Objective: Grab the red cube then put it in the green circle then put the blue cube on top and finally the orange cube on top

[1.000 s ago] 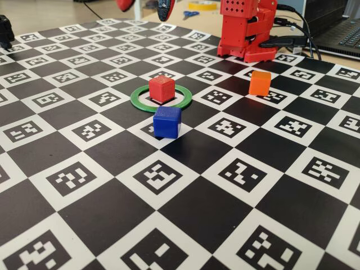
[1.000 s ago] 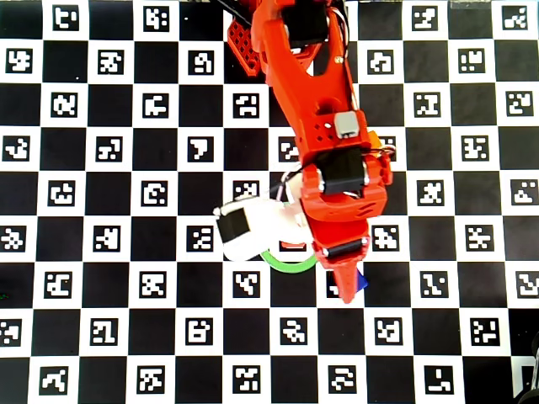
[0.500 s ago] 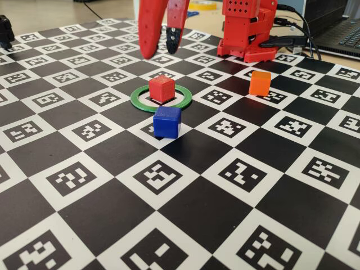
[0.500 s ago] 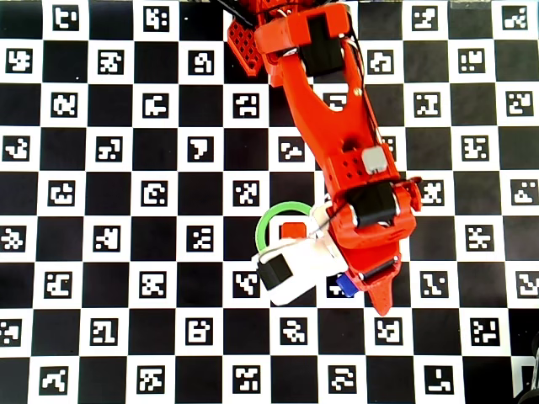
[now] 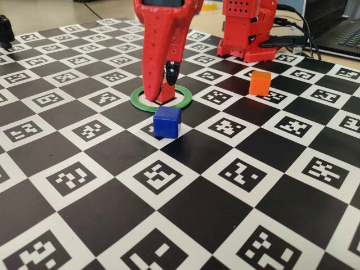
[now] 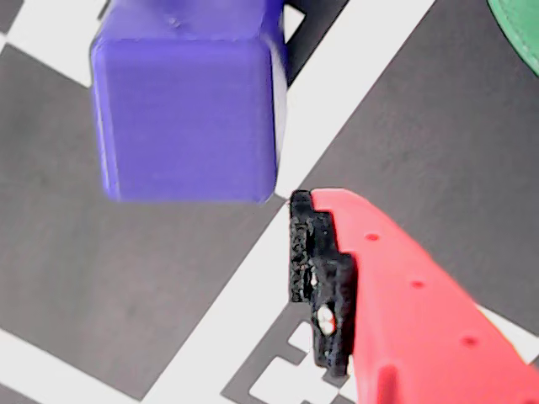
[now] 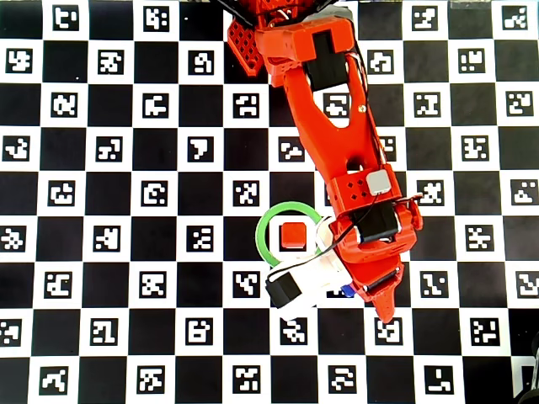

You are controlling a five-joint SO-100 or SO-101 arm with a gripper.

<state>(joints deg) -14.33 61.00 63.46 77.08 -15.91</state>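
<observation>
My gripper (image 5: pixel 164 90) hangs low over the checkerboard mat (image 5: pixel 236 225), fingers pointing down, tips just behind the blue cube (image 5: pixel 167 122) in the fixed view and in front of the green circle (image 5: pixel 185 100). Jaws are parted w/ a visible gap and nothing between them — empty. In the wrist view the black-padded fingertip (image 6: pixel 320 286) sits just beside the blue cube (image 6: pixel 189 105), a thin strip of mat between them, not touching.

Red cube (image 7: pixel 293 235) sits inside the green circle (image 7: pixel 266 227) in the overhead view; in the fixed view my fingers hide most of it. Blue cube is only a sliver (image 7: pixel 347 292) from overhead, under my wrist, just outside the ring. Orange cube (image 5: pixel 260 82) stands alone on the mat, well apart to the right in the fixed view — near my base (image 5: pixel 247 28).
</observation>
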